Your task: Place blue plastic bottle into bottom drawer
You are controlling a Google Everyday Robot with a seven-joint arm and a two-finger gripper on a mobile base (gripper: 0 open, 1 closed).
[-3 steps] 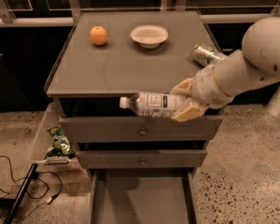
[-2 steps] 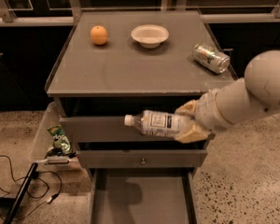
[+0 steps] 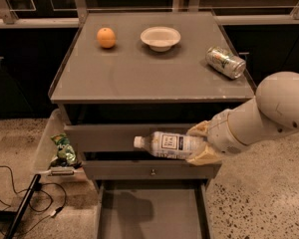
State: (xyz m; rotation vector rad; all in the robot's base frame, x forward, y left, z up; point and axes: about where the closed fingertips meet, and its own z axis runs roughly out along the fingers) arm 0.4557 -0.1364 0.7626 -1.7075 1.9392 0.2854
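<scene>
The blue plastic bottle (image 3: 167,145) is clear with a white cap and a white label. It lies level in the air in front of the upper drawer fronts, cap pointing left. My gripper (image 3: 200,144) is shut on the bottle's base end, its tan fingers (image 3: 199,129) above and below it. The white arm reaches in from the right. The bottom drawer (image 3: 150,212) is pulled open below the bottle, showing a flat grey floor with low side walls.
On the grey cabinet top (image 3: 139,73) are an orange (image 3: 106,37), a white bowl (image 3: 160,37) and a silver-green can (image 3: 224,61) lying on its side. A clear bin (image 3: 45,143) with a green packet (image 3: 63,149) stands at the cabinet's left; cables lie on the floor.
The gripper has carried the bottle downward and a little to the right, from the level of the cabinet top's edge to in front of the drawer fronts.
</scene>
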